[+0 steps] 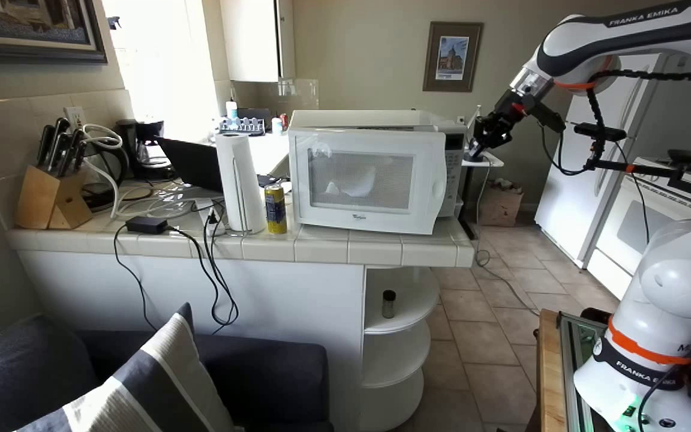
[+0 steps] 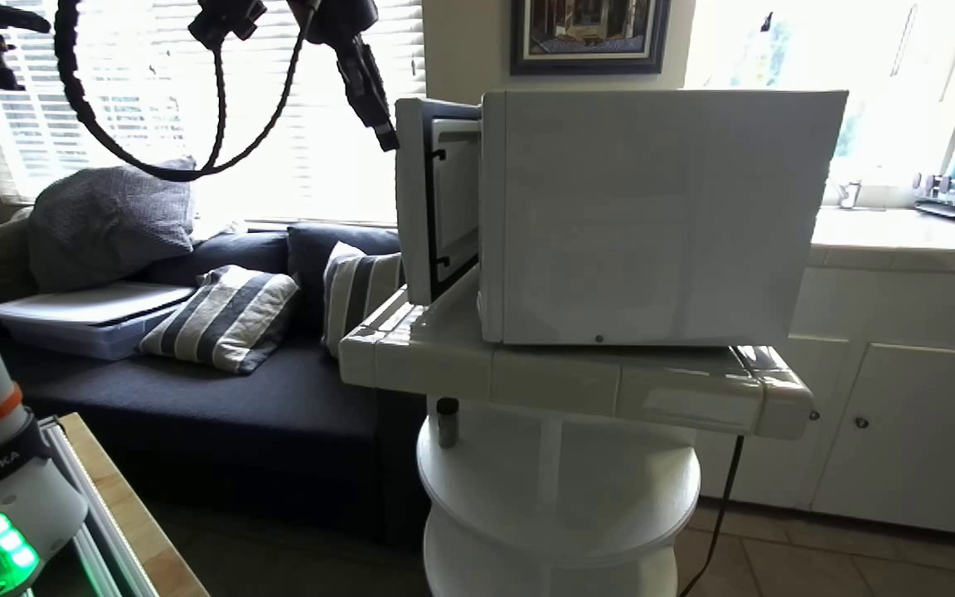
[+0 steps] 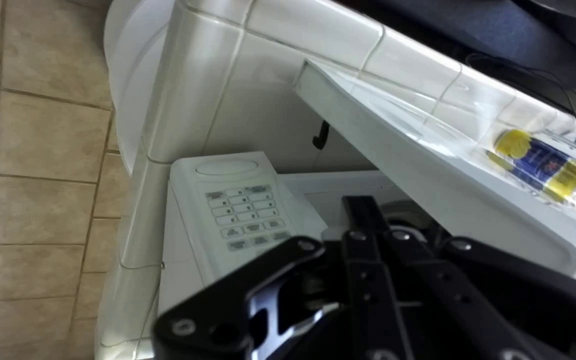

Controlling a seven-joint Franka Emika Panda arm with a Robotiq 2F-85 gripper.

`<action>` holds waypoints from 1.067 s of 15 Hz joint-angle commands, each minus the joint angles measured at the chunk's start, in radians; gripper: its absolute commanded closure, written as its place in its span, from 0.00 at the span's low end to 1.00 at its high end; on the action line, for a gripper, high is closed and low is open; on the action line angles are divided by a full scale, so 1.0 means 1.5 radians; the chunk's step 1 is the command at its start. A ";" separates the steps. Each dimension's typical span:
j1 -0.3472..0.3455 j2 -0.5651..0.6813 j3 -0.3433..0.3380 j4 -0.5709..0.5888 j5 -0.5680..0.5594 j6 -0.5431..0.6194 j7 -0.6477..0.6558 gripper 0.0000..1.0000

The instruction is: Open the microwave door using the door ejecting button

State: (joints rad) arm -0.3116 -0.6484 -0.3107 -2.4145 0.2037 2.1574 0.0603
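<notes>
Looks clenched at the pincer (image 2: pixel 387 139), on nothing visible. In an exterior view, shows the microwave door (image 1: pixel 369 180) left of the pincer, ajar on the microwave (image 2: pixel 660 215) atop the bench (image 1: pixel 345 247), with long axis level; probably needs hooking behind the free edge (image 3: pixel 418 165).

The black gripper (image 3: pixel 368 215) is nearest, its two fingers (image 3: pixel 363 255) together. Beyond them is the white microwave (image 3: pixel 293 210), with number buttons (image 3: pixel 243 207) on the left. Its door (image 3: pixel 433 180), on the right, is partway open, and a little black hook (image 3: pixel 321 136) sticks out from it. Farther right is a yellow and blue can (image 3: pixel 543 165).
</notes>
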 commanded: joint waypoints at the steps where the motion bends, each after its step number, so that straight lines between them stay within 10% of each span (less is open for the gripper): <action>1: 0.027 -0.008 -0.028 -0.007 0.086 0.052 -0.003 1.00; 16: 0.129 0.029 -0.063 0.013 0.324 0.198 -0.060 1.00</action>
State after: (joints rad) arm -0.1424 -0.6341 -0.3900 -2.4081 0.6326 2.4298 0.0111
